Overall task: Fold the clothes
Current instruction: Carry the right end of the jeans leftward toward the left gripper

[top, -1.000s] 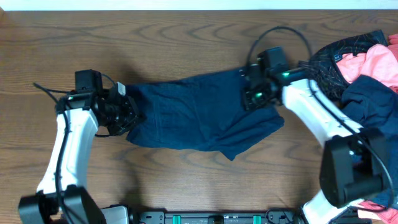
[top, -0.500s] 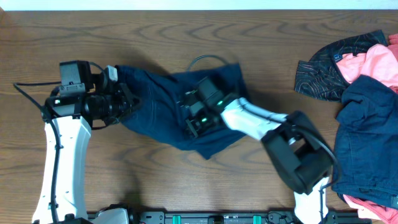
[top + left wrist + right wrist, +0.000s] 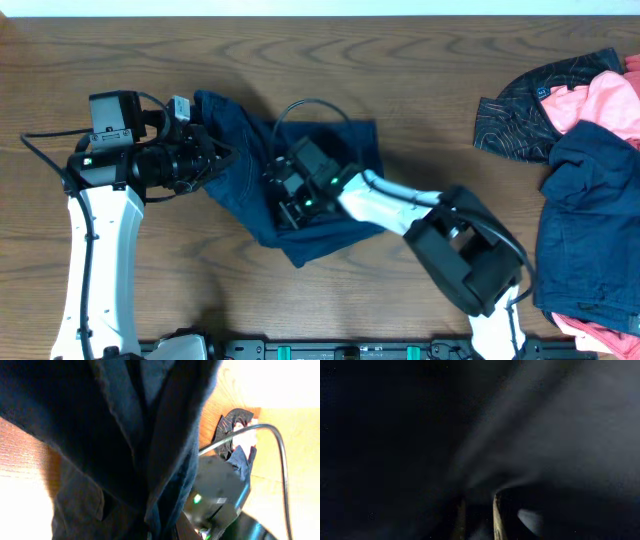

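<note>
Left gripper [image 3: 218,160] meets the left edge of the navy garment [image 3: 330,150], and the cloth bunches towards its tip. It looks clamped on that edge, though the fingers themselves are buried in fabric. From the left wrist camera nothing of them shows, because dark folds hang right across the lens and fill most of the view. Past those folds a blurred piece of the right arm [image 3: 215,485] with a small green light can be made out, along with a grey cable [image 3: 282,470] curving over bright wood.

Seen from overhead, the right gripper [image 3: 288,198] sits low on the middle of the garment, its tip lost against the dark cloth. The right wrist camera is almost black. Only two faint pale edges show near the bottom, with soft grey creases above them, so I cannot tell whether this gripper is apart or together.

The garment lies crumpled on the counter [image 3: 420,60] left of centre. Its upper left corner is pulled up beside the left gripper, and its lower end tapers to a point below the right one. What kind of garment it is cannot be read from these folds.

Well apart at the right edge lie a black patterned piece [image 3: 515,115], a pink piece [image 3: 600,100] and another dark blue piece [image 3: 590,210]. They overlap one another and are partly cut off by the frame.
</note>
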Controlling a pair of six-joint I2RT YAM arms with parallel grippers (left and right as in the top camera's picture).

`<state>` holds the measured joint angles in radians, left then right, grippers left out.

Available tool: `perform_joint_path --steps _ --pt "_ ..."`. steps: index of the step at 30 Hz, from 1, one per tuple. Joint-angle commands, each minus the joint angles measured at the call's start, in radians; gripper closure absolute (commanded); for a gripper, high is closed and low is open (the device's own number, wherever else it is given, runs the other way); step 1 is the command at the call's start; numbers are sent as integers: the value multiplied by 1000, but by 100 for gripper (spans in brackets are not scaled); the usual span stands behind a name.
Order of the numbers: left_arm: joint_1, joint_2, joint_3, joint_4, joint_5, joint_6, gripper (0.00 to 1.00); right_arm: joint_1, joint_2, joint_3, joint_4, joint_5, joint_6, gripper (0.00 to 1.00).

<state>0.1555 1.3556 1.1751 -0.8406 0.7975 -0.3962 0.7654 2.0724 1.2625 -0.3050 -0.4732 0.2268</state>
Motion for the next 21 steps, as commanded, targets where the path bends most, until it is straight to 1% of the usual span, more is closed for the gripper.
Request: perform_joint_path --steps 1,6,9,11,14,17,21 --pt "2 -19 27 5 16 -5 94 -108 -107 42 -104 71 -51 78" --pt "2 -19 27 8 13 -5 94 -248 -203 43 -307 223 -132 77" --pt "2 -18 27 15 13 -5 94 -323 -203 40 -416 299 -172 78" --pt "2 -19 27 16 13 -5 94 -364 -192 24 -455 339 -181 79" --pt "2 -18 27 17 13 -6 94 -409 -172 -23 -449 350 -192 80" --pt "-4 -18 27 29 13 -8 94 -420 -155 -70 -422 350 -191 81" --pt "-66 -17 27 90 1 -32 94 -404 -151 -122 -382 348 -190 83"
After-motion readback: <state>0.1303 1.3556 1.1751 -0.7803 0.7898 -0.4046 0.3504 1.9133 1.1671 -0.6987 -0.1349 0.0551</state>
